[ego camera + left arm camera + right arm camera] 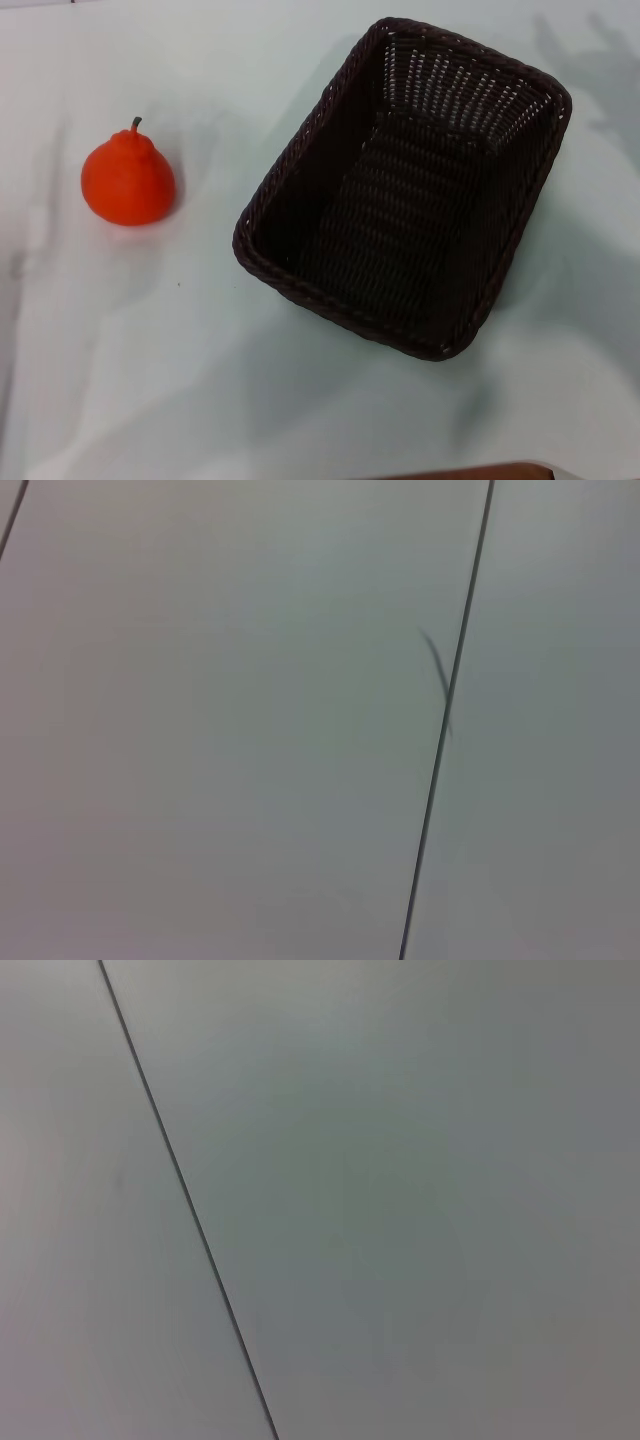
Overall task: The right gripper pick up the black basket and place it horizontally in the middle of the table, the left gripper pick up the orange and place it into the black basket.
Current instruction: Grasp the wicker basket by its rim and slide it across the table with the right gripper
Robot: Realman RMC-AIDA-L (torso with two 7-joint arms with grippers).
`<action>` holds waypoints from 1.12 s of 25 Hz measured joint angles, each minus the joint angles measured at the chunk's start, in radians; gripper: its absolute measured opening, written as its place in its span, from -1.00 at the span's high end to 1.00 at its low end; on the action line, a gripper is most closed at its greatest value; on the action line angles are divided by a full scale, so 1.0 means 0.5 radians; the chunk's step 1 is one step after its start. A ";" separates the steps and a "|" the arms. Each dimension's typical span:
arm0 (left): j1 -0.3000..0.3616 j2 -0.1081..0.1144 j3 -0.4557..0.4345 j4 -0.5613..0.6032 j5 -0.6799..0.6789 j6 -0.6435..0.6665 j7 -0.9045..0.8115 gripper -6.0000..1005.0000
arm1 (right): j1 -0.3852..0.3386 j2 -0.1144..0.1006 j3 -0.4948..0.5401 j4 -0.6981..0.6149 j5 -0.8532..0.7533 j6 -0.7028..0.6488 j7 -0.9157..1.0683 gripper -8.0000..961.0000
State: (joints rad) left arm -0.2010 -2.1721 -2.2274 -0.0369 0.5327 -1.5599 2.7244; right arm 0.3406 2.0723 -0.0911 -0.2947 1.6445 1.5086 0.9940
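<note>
The black basket [405,185] is a large dark woven rectangle standing on the white table right of centre, turned diagonally, its long side running from near left to far right. It is empty. The orange [128,180] is bright orange-red with a short dark stem and sits upright on the table at the left, well apart from the basket. Neither gripper shows in any view. Both wrist views show only a plain pale surface crossed by a thin dark seam.
The white table [150,370] fills the head view. A brown edge [470,472] shows at the bottom right. Faint shadows fall on the table at the far right [600,70].
</note>
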 joint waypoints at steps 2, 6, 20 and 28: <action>-0.001 0.000 0.000 0.000 0.000 0.000 0.000 -0.81 | 0.000 -0.001 0.000 0.000 0.000 -0.010 0.001 -0.72; 0.003 0.000 0.002 0.000 0.003 -0.001 0.000 -0.81 | 0.000 -0.003 -0.017 0.000 0.000 -0.015 0.002 -0.72; -0.001 0.000 0.012 -0.001 0.015 -0.027 0.000 -0.81 | 0.102 -0.077 -0.424 -1.116 -0.677 0.017 1.391 -0.72; 0.001 0.000 0.013 -0.021 0.014 -0.076 0.000 -0.81 | 0.533 -0.205 -0.650 -1.854 -1.647 0.376 2.354 -0.72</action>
State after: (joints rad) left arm -0.2004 -2.1720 -2.2207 -0.0472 0.5399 -1.5977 2.7243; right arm 0.6072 1.9696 -0.4163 -1.2216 0.8209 1.6965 2.1712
